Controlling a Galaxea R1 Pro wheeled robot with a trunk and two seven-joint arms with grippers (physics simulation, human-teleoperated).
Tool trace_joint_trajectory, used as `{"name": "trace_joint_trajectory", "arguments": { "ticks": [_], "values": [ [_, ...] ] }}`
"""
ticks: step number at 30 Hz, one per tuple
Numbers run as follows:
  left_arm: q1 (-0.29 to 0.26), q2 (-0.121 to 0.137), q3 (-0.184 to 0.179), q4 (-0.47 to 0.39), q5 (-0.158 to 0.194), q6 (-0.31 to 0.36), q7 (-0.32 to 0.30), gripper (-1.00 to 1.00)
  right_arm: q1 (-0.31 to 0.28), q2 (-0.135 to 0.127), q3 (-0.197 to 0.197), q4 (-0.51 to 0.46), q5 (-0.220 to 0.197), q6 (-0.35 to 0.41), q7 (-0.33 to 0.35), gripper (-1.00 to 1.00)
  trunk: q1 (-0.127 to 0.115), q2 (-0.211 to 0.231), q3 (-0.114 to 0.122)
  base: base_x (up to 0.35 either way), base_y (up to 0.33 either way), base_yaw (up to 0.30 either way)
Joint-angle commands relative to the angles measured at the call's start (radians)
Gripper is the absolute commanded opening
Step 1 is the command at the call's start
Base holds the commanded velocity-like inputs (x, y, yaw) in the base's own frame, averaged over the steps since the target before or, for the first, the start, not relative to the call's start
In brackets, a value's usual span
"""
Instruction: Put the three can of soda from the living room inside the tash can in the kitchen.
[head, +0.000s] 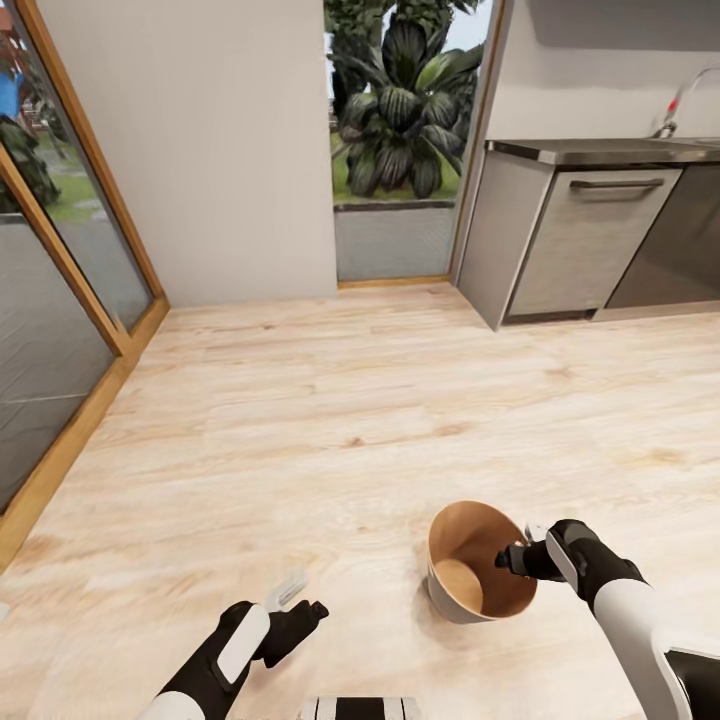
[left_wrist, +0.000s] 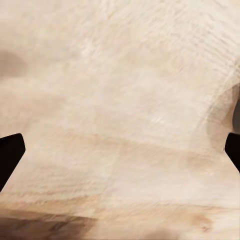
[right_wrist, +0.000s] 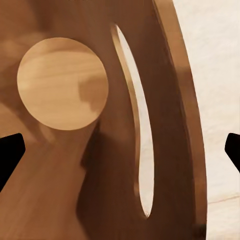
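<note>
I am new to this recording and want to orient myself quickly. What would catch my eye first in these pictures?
The round trash can stands on the pale wooden floor close in front of the robot, its tan inside bare, with the right pincer open at its rim. The left pincer hangs open over bare floor. Farther back, grey kitchen units stand at the right, beside a doorway onto large dark-leaved plants.

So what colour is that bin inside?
Tan-brown, like wood; the trash can shows it best in the right wrist view.
</note>
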Motion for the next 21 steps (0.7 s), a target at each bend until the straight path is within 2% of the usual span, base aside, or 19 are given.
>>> {"name": "trace_joint_trajectory", "arguments": {
  "ticks": [1,4,5,10,21],
  "values": [
    [0.0,0.0,0.0,0.0,0.0,0.0,0.0,1.0,0.0,0.0,0.0,0.0,0.0,0.0,0.0,1.0,0.0,0.0,-0.004,0.0,0.0,0.0],
    [0.0,0.0,0.0,0.0,0.0,0.0,0.0,1.0,0.0,0.0,0.0,0.0,0.0,0.0,0.0,1.0,0.001,-0.001,-0.008,0.0,0.0,0.0],
    [0.0,0.001,0.0,-0.001,0.0,0.0,-0.006,1.0,0.0,0.0,0.0,0.0,0.0,0.0,0.001,-1.0,0.001,-0.001,-0.008,0.0,0.0,0.0],
    [0.001,0.009,-0.006,-0.004,-0.003,-0.003,-0.014,1.0,0.0,0.0,0.0,0.0,-0.001,0.0,0.001,-1.0,0.001,-0.001,-0.008,0.0,0.0,0.0],
    [0.003,0.014,-0.011,-0.004,-0.016,-0.008,-0.004,1.0,0.001,-0.002,0.0,-0.008,-0.001,0.0,0.003,-1.0,-0.004,0.002,0.035,0.0,0.0,0.0]
  ]
}}
